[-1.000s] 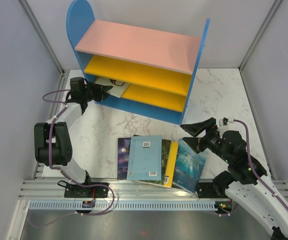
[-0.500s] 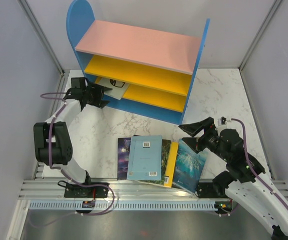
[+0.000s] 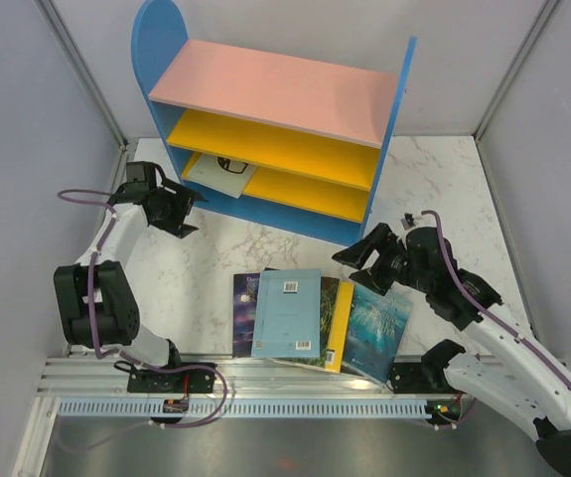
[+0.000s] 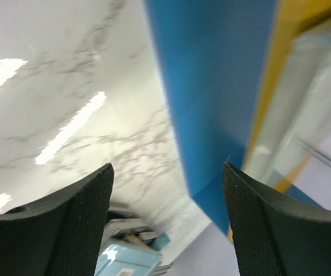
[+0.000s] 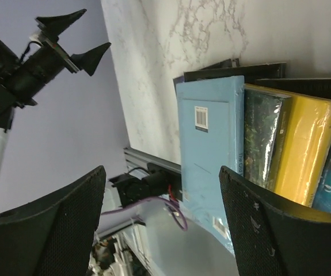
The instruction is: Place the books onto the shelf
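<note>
Air showed between the right jaws, which stood spread and held nothing, poised above the table (image 3: 434, 189) just past the far right corner of the loose books (image 3: 315, 318). Those books lay flat and overlapping by the middle of the table's near edge, their long axes running from the near edge toward the far one. The light blue book (image 3: 287, 313) lay on top, a dark glossy book (image 5: 263, 135) and the yellow book (image 3: 341, 326) showed to its right, and the teal book (image 3: 376, 333) sat at the right end, slightly turned. From these jaws the pile lay below and toward the near edge, so the right arm looked much the nearer for the next pick, with the teal book closest to it. The left jaws, likewise spread with nothing in them, hovered off the left end of the shelf (image 3: 275, 94), which stood toward the far left of the table. One pale book (image 3: 221, 172) lay flat on a lower board there, just apart from those jaws. How many covers sat under the light blue book could not be counted, as only dark slivers showed at its left and far edges. The teal book was cut off by the edge of the right wrist view, and the left wrist view gave the table top, some of the loose books, the shelf's blue panel and yellow board, and a blurred pale shape.
</note>
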### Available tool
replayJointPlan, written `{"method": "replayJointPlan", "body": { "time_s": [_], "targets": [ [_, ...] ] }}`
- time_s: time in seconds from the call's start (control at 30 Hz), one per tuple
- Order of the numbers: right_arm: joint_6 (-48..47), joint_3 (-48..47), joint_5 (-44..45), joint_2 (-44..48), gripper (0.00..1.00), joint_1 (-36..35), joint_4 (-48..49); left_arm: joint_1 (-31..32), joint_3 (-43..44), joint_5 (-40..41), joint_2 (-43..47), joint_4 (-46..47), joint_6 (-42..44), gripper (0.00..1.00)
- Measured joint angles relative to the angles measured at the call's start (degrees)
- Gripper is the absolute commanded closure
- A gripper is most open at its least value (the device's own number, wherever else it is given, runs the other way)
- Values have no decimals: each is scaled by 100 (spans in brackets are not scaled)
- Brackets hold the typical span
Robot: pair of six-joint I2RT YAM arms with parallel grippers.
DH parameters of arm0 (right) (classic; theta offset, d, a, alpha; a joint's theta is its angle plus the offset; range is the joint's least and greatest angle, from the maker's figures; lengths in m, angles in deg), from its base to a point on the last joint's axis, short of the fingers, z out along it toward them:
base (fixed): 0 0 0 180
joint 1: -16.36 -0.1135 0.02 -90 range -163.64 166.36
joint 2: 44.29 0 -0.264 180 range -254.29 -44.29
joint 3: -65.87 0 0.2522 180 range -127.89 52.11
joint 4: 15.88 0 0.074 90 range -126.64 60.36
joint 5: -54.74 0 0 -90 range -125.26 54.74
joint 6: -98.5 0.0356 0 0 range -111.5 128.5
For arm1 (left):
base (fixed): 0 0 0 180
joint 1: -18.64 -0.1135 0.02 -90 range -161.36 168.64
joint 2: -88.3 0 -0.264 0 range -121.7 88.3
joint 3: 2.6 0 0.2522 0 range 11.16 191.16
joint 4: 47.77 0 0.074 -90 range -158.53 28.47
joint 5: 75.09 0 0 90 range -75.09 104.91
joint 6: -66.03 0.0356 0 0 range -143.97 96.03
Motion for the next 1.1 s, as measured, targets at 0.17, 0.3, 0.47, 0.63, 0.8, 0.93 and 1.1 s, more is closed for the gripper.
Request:
{"method": "replayJointPlan", "body": {
  "time_s": [0.17, 0.3, 0.47, 0.63, 0.8, 0.93, 1.1],
  "targets": [
    [-498, -22, -291, -426, 17, -24, -87, -24, -286, 216, 483, -831, 619, 21],
    [-748, 105, -391, -837, 17, -297, -76, -20, -767, 74, 1311, -960, 1064, 21],
    [-868, 280, -413, -1443, 17, -942, 122, 197, -2151, -732, 2476, -623, 1453, 21],
    [-861, 439, -424, -1731, 17, -1224, 573, 927, -3279, -1338, 3167, -223, 1502, 21],
    [-879, 444, -444, -1980, 17, -1255, 949, 1685, -3517, -1615, 3397, 243, 1493, 21],
    [-881, 520, -472, -2107, 17, -1257, 1274, 1974, -3711, -1714, 3432, 667, 1440, 21],
    [-857, 748, -494, -2153, 17, -1296, 1790, 2107, -4118, -1893, 3410, 1191, 1316, 21]
  ]
}}
